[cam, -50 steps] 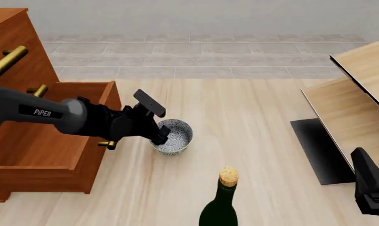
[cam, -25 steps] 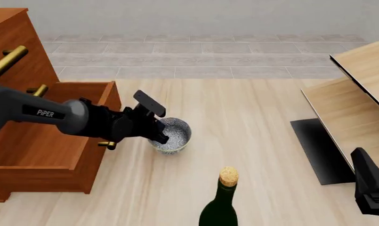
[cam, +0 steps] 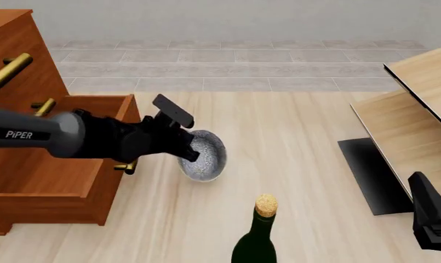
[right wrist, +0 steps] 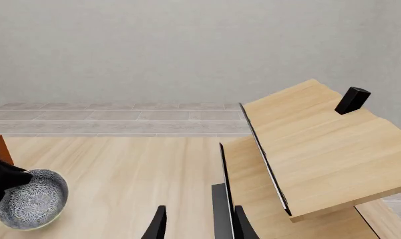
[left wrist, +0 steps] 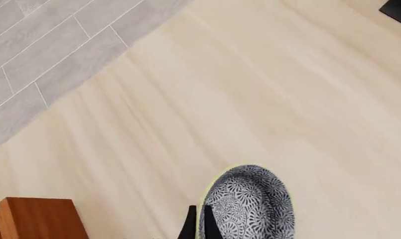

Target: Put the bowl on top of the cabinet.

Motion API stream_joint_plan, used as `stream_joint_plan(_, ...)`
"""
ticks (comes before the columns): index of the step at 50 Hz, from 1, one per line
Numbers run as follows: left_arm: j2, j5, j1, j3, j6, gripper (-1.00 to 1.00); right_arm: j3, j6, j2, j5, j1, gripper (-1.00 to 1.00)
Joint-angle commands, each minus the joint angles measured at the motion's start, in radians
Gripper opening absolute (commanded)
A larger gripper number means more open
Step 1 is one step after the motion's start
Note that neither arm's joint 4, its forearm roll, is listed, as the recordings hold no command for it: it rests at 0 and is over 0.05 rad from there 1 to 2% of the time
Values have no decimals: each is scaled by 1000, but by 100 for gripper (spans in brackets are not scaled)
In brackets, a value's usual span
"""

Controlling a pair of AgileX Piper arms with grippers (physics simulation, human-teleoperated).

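- left wrist view: the left pincer (left wrist: 199, 225) has its dark fingertips closed on the near rim of the bowl (left wrist: 250, 204), one inside and one outside. the bowl is tilted, its patterned inside facing the camera, over the pale wood table (left wrist: 253, 99). a corner of the reddish-brown cabinet (left wrist: 37, 217) shows at about 8 o'clock from the bowl.
- front view: the left arm reaches in from 9 o'clock and the left pincer holds the bowl (cam: 205, 155) by its rim on the cabinet side. the bowl is tipped on its side and looks lifted or just leaving the table. the cabinet (cam: 30, 137) stands at 9 o'clock with a drawer pulled open; a corked dark bottle (cam: 257, 233) stands at 5 o'clock from the bowl, near but apart. the right pincer (cam: 432, 219) rests at the lower right; i cannot tell how its jaws stand here.
- right wrist view: the right pincer (right wrist: 197, 224) is apart and empty, beside the pale furniture (right wrist: 313, 144); the bowl (right wrist: 31, 199) is far off at 9 o'clock.
- step in hand: lifting the grasped bowl. next it needs raising well above the cabinet top, then carrying toward 10 o'clock, clear of the open drawer, and levelling before release.
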Motion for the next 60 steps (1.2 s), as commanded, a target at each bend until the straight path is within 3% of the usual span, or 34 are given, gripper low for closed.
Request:
stream_joint_plan(1, -112, 31, -36, 22, -22, -100, 0, 0, 0, 0, 0, 100)
stream_joint_plan(25, -333, 104, -49, 40, -93, -100, 0, 0, 0, 0, 0, 100)
stream_joint_plan(42, -514, 153, -4, 32, -150, -100, 0, 0, 0, 0, 0, 100)
stream_joint_plan(60, -667, 217, 117, -31, -237, -100, 0, 0, 0, 0, 0, 100)
